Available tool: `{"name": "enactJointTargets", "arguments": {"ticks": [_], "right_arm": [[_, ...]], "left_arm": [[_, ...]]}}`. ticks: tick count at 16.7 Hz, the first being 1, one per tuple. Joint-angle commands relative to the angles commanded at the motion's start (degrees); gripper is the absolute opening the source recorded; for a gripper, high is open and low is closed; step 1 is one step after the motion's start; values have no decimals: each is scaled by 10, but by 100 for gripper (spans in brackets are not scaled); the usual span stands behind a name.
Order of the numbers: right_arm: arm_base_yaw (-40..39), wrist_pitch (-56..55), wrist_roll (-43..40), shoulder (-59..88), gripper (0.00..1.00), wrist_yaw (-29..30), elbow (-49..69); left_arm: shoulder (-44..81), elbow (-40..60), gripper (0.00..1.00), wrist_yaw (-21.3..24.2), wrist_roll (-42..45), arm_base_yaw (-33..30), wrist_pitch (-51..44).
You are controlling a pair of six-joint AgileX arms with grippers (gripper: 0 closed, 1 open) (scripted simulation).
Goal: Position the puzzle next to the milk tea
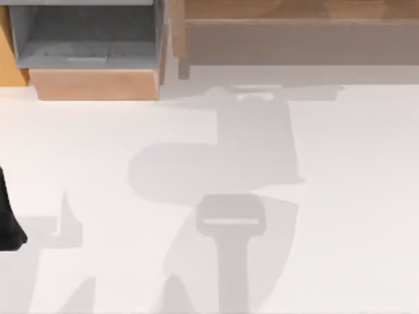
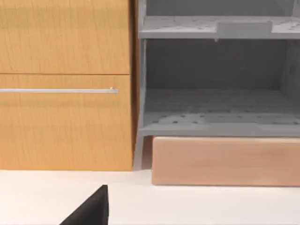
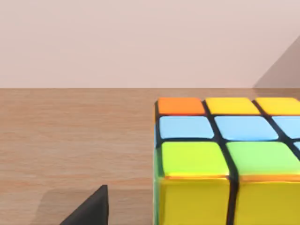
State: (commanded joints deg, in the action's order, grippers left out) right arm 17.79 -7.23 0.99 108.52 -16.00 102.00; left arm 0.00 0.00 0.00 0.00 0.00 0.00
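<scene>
White counter (image 1: 353, 196) fronts a wooden shelf (image 3: 70, 140) carrying the puzzle (image 3: 225, 154) — directly ahead of the right hand, the nearer one. Left hand (image 2: 89, 213) faces the cabinet (image 2: 65, 84); finger state of both hands — cannot tell.

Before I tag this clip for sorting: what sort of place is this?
Probably a rendered home or office workspace: a white table, a wooden cabinet beside grey shelves, and a colourful puzzle cube on a wooden surface.

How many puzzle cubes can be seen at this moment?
1. The puzzle cube sits on a wooden surface close before the right wrist camera, cut off by the picture's edge. Others may be hidden.
</scene>
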Motion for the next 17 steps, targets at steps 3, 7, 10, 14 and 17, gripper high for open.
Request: {"name": "enactJointTargets", "arguments": {"ticks": [3, 7, 10, 14, 17], "right_arm": [[-2, -1, -1, 14, 100, 2, 9], [-2, -1, -1, 14, 92, 2, 9], [-2, -1, -1, 14, 70, 2, 9], [-2, -1, -1, 14, 40, 2, 9], [-2, -1, -1, 14, 17, 2, 9]], "left_arm": [[0, 0, 100, 0, 0, 0, 0], [0, 0, 100, 0, 0, 0, 0], [0, 0, 100, 0, 0, 0, 0], [0, 0, 100, 0, 0, 0, 0], [0, 0, 100, 0, 0, 0, 0]]}}
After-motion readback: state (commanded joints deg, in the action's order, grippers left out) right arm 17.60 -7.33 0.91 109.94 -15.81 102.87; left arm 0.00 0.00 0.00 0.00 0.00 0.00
